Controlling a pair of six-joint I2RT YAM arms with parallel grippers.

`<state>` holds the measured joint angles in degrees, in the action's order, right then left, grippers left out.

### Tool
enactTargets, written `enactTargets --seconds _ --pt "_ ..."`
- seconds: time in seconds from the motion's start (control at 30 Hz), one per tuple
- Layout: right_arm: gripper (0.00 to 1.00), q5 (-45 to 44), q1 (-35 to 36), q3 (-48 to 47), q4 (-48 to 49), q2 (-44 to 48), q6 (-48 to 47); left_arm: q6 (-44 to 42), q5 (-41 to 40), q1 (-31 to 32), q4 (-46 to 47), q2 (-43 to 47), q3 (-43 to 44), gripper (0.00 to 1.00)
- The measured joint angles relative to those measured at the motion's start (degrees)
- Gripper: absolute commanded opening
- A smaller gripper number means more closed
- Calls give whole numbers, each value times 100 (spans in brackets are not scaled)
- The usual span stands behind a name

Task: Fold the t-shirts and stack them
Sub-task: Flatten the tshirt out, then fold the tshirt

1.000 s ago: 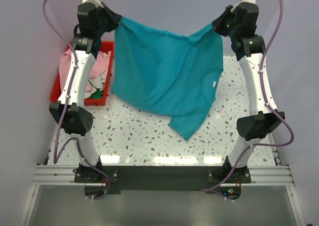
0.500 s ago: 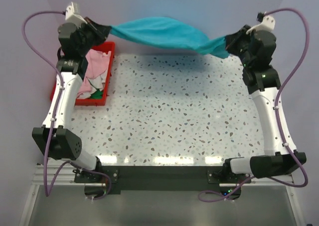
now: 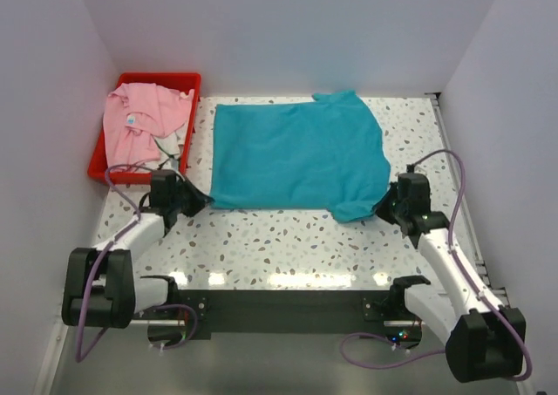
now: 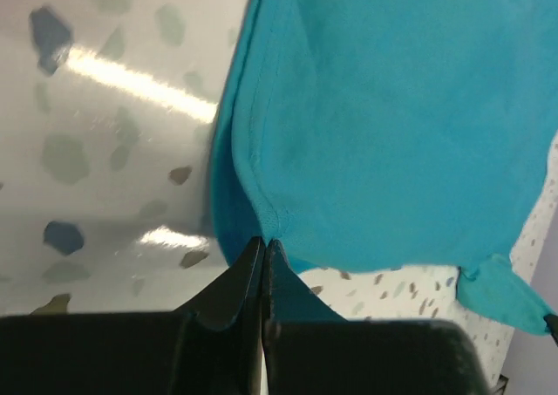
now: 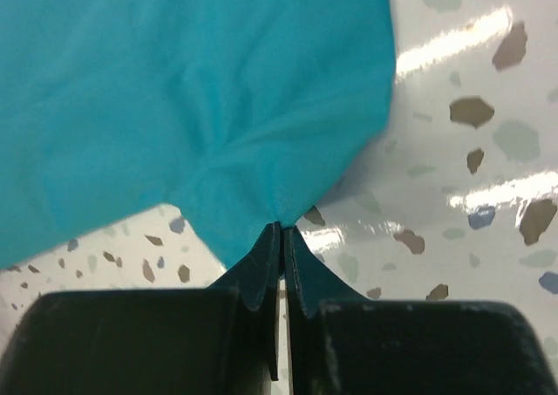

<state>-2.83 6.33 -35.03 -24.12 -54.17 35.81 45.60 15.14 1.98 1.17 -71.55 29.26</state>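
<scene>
The pink t-shirt lies bunched in the red bin, and the cloth under it is hard to make out. The teal t-shirt lies spread flat on the tabletop. The left end effector is pinched closed on its near-left corner, and the right end effector likewise on its near-right corner.

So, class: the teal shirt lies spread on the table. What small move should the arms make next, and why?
Probably keep hold of the cloth and draw it toward the front edge while lowering the grippers. The teal t-shirt lies flat on the table, with the left gripper and right gripper each shut on a near corner; that should lay the held edge down smooth.
</scene>
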Motion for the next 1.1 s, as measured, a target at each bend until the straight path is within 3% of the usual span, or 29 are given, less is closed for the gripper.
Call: enactTargets --seconds 0.23,0.5,1.1 --pt "0 192 0 1073 -623 992 295 197 -323 85 -197 1067 -1213 0" --pt "0 273 0 905 -1451 2149 520 286 -667 111 -955 2398 -1239 6" --pt "0 225 0 -1338 -619 -1355 103 256 -748 116 -916 52 531 6"
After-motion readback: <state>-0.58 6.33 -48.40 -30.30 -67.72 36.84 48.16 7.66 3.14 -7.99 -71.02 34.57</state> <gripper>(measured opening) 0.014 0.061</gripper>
